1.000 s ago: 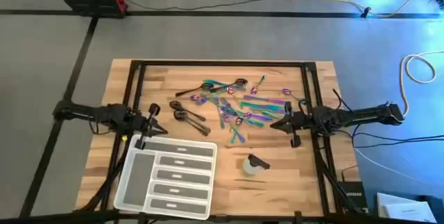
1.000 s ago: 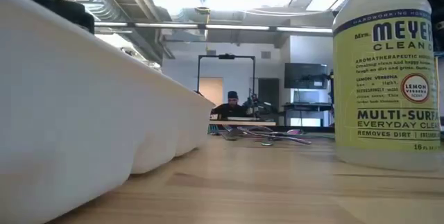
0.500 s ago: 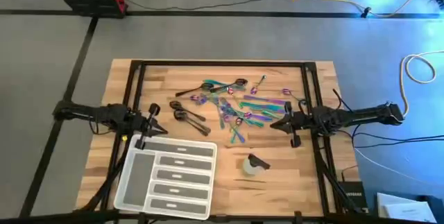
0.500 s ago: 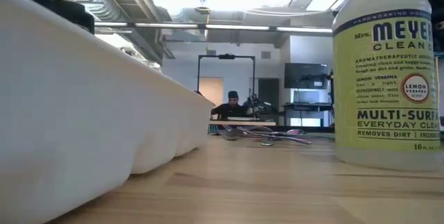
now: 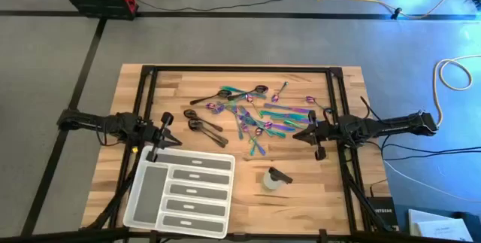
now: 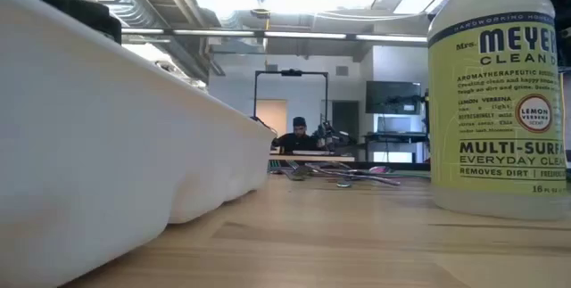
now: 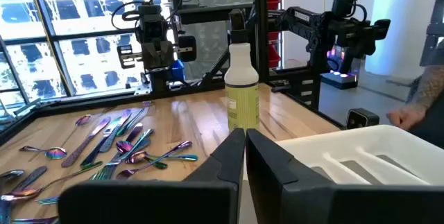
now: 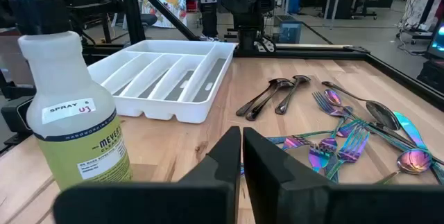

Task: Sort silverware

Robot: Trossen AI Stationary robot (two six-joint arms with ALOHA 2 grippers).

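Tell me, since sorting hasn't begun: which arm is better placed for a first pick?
Probably right: the right gripper sits beside the silverware; the left gripper is near only the dark pieces.

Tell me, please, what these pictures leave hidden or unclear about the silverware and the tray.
- Low view: the white compartment tray shows only its outer wall, so its inside is hidden; the silverware is a far, thin strip, too small to sort by type.
- Low view: the spray bottle is cut off by the top and right edges.
- High view: single forks and knives in the silverware pile overlap and are too small to count.
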